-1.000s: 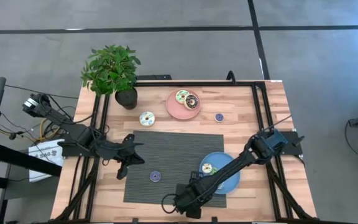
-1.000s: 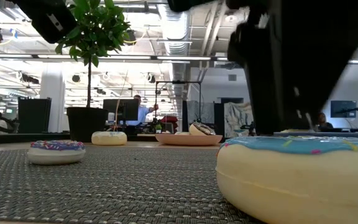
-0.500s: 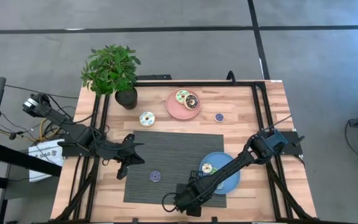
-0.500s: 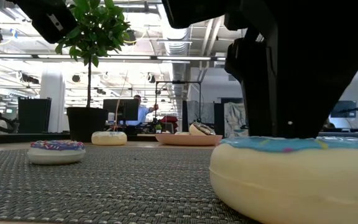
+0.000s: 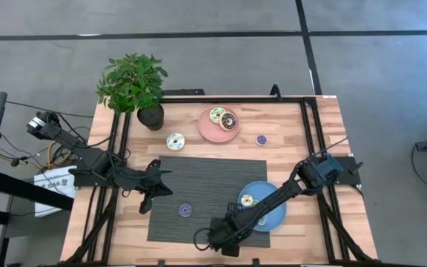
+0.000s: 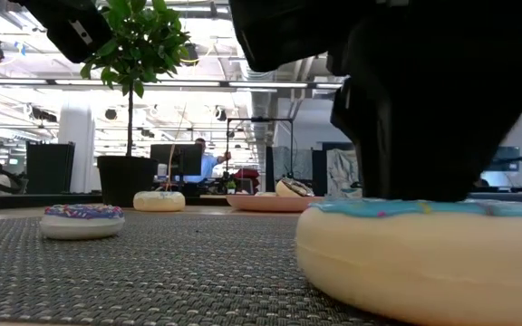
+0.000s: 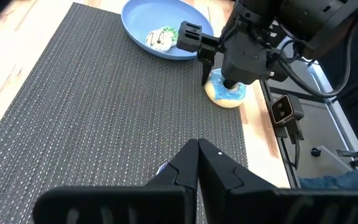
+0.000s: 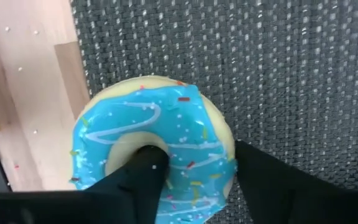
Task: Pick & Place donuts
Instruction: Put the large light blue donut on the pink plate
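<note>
One finger of my right gripper [image 8: 188, 180] sits down in the hole of the cyan donut [image 8: 154, 146] and the other stands outside its rim, so the ring's wall lies between them — partly closed around it, though I can't tell yet whether they pinch. That donut lies flat at the near side of the dark mat [image 5: 206, 182], close to the mat's edge with bare desk [image 5: 313, 130] just past it. A ring has no long axis, so the straddle is what counts. From here I judge the move to be a squeeze and a straight lift, then a short carry to the blue plate [image 5: 276, 215] just beside, which already holds a white donut [image 5: 247, 201]. My left gripper [image 5: 145, 200] hangs shut over the mat's far side, well apart — a purple donut [image 5: 185, 211] lies near it.
</note>
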Tool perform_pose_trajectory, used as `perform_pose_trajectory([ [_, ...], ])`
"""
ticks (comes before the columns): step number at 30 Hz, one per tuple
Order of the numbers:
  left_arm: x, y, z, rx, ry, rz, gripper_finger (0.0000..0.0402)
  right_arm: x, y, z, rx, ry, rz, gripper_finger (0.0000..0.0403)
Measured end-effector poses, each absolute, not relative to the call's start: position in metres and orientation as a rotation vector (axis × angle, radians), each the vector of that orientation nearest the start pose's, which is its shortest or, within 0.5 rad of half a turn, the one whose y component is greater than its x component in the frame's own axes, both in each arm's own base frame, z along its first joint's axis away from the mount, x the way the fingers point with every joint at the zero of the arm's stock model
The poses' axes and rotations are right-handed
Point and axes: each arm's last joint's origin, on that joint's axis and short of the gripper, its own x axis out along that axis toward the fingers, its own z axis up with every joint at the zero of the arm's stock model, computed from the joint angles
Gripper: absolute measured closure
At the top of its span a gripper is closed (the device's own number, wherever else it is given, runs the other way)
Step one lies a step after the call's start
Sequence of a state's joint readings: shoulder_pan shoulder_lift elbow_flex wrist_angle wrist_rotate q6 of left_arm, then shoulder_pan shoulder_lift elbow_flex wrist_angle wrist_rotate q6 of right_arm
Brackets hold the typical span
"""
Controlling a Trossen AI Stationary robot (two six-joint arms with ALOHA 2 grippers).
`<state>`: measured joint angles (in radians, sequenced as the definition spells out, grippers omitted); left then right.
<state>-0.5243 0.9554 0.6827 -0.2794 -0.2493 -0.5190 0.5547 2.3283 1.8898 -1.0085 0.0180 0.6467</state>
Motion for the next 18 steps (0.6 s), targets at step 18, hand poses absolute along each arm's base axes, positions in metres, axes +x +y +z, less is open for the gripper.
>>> perform_pose_trajectory([
  [18,0.178,-0.095,0.261,-0.296,0.566,-0.127,0.0401,0.432,0.106,0.265,0.249,1.200,-0.240,0.0314],
])
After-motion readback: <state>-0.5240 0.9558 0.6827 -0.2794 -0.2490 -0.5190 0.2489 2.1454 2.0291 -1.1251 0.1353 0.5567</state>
